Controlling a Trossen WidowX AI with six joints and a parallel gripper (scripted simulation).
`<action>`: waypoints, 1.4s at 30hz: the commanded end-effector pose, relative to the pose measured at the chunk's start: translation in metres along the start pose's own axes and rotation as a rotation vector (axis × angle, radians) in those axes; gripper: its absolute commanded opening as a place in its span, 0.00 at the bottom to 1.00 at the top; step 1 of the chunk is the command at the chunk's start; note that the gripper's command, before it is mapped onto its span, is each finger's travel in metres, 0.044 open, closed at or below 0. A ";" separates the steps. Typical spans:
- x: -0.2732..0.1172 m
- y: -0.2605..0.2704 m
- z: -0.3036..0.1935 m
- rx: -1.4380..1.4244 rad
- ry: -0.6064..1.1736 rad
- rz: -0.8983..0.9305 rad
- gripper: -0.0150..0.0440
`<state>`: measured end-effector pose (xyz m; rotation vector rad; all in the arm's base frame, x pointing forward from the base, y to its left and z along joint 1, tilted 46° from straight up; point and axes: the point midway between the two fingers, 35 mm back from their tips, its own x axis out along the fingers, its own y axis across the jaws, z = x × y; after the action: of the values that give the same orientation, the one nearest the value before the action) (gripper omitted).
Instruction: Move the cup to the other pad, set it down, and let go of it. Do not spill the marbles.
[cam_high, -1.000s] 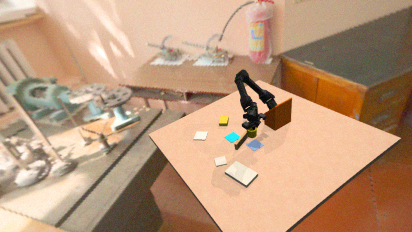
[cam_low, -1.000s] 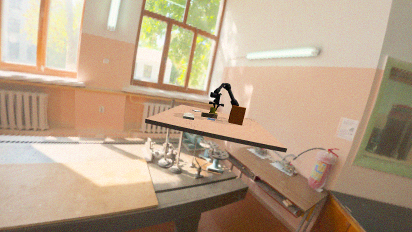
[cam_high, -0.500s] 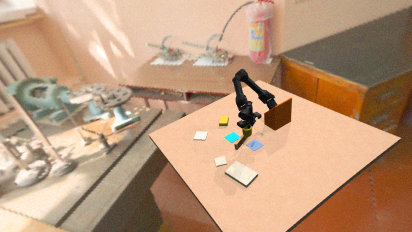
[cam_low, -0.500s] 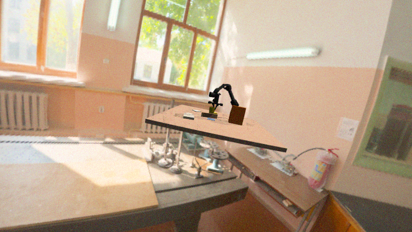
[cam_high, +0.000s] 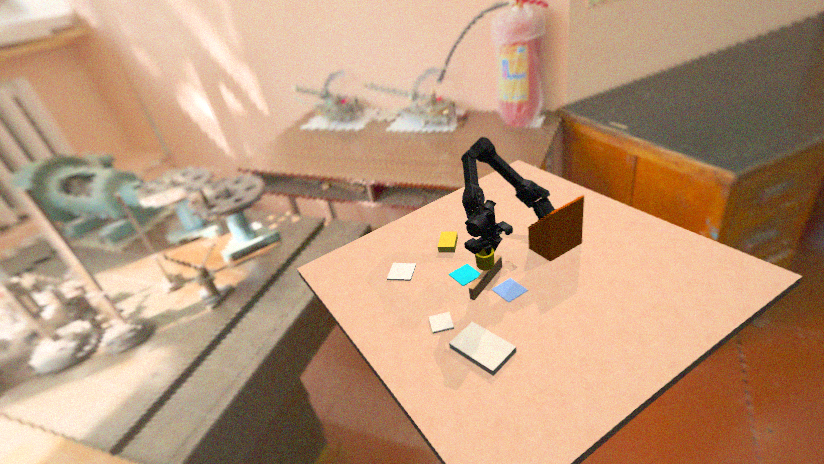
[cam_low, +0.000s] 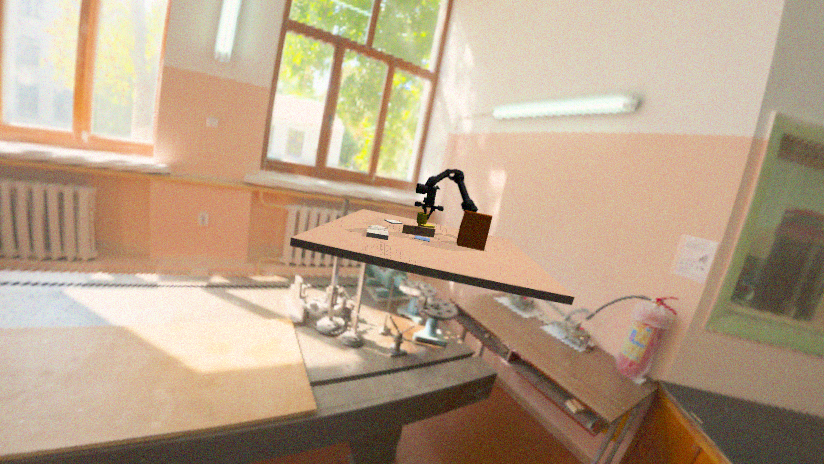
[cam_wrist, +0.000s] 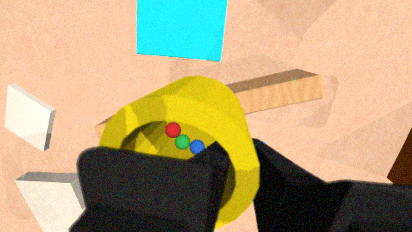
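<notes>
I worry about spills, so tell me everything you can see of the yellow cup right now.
The yellow cup is a short, open-topped cylinder with faceted walls of plain matte look. Inside lie three marbles, red, green and blue, in a row against the wall. The black claw is shut on its rim, one finger inside and one outside. It hangs roughly upright over the wooden bar, short of the cyan pad, touching only the claw.

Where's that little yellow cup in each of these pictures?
Top: yellow cup near the table's middle, under the gripper, above the wooden bar.
Exterior: tiny, far off, at, left of the brown block.
Wrist: fills the centre, marbles inside.
Shared landmark: the wooden bar.
</notes>
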<state>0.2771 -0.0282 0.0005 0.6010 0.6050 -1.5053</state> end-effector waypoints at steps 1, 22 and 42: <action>-0.003 0.007 0.014 0.007 0.000 0.012 0.25; -0.007 0.030 0.073 0.008 -0.003 0.012 0.25; 0.005 0.036 0.086 0.008 -0.003 0.012 0.25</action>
<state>0.3130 -0.0888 0.0616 0.6137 0.5920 -1.4980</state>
